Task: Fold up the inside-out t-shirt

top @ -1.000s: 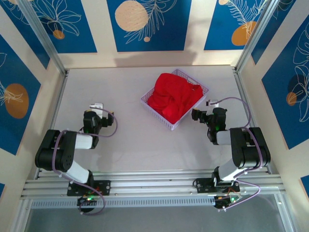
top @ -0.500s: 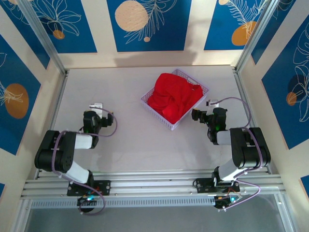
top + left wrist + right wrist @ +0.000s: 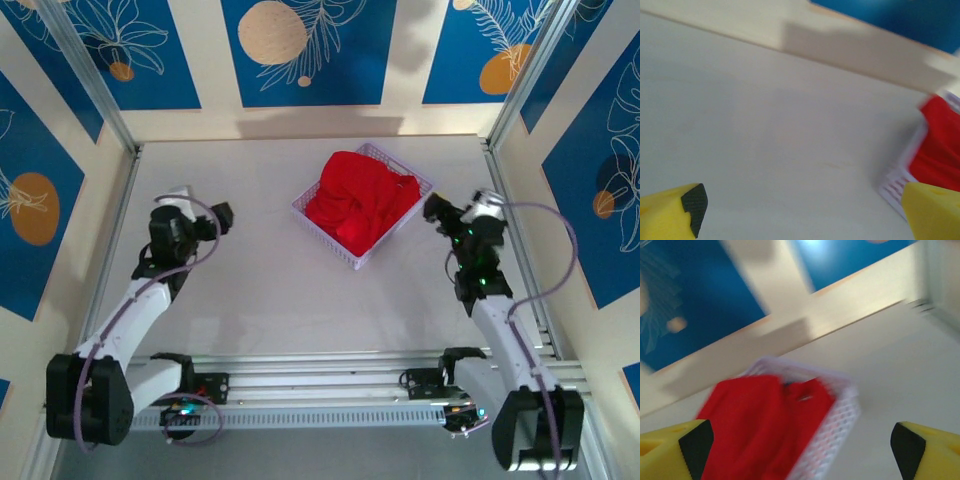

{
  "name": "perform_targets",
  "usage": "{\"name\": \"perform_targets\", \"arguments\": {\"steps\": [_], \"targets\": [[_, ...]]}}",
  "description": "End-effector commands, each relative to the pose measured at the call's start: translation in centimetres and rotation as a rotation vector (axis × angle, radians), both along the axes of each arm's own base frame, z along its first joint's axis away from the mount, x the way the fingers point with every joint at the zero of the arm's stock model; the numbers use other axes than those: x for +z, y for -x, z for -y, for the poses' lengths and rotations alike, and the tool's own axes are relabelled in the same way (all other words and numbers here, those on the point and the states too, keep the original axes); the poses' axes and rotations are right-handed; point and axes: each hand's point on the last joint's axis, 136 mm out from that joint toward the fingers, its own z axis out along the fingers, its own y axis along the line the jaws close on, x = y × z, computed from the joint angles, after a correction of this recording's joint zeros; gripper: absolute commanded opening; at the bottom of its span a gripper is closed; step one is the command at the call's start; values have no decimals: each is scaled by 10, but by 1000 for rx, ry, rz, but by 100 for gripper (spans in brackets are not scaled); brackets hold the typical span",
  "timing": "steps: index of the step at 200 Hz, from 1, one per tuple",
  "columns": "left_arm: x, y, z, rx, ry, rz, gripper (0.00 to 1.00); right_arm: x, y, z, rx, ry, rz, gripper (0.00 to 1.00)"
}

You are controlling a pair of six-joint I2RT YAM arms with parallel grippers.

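Differs sharply from a second ago: stretches both arms out of the tucked, folded-back pose. Sends the left arm (image 3: 130, 300) forward along the left side of the worktop (image 3: 270, 300), and swings the right arm (image 3: 500, 320) up until its wrist sits just beside the right corner of the white mesh basket (image 3: 325, 238). Holds left jaws and right jaws spread wide, with yellow fingertips (image 3: 667, 215) far apart at the lower corners of each wrist view, grasping nothing. Leaves the inside-out t-shirt (image 3: 360, 205) untouched, bunched in a red heap inside the basket at the far middle of the worktop. Reads as the very start of the task: reach begun, nothing lifted, spreading and folding all to come. Offers a pale, smooth, matte worktop with bare room near and left of the basket for laying the cloth flat. Closes in on three sides with cream walls bearing blue panels (image 3: 300, 50) printed with white leaf outlines and orange discs, aluminium posts (image 3: 90, 85) at the corners, and a slotted rail (image 3: 320, 385) along the near edge
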Motion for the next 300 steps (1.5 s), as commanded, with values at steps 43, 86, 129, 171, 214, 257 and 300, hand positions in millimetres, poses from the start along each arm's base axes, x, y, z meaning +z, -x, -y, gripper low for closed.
{"name": "perform_targets", "arguments": {"steps": [43,86,129,171,214,257,300], "targets": [[3,20,100,-292,-74,-114,100,-86,-57,-116,330,369,-538,96],[-8,26,96,-277,-113,-153,100,-127,-98,-130,347,352,-652,80],[-10,33,83,-230,-151,-161,100,-103,-111,-146,415,322,-582,17],[-2,36,61,-133,-178,-105,100,41,-90,-154,455,250,-237,0],[21,39,19,41,-179,-32,100,221,-10,-190,623,68,261,0],[40,48,-47,268,-34,-38,100,296,65,-288,922,50,489,0],[80,89,-111,526,10,41,100,236,52,-379,1094,29,314,0]]}}
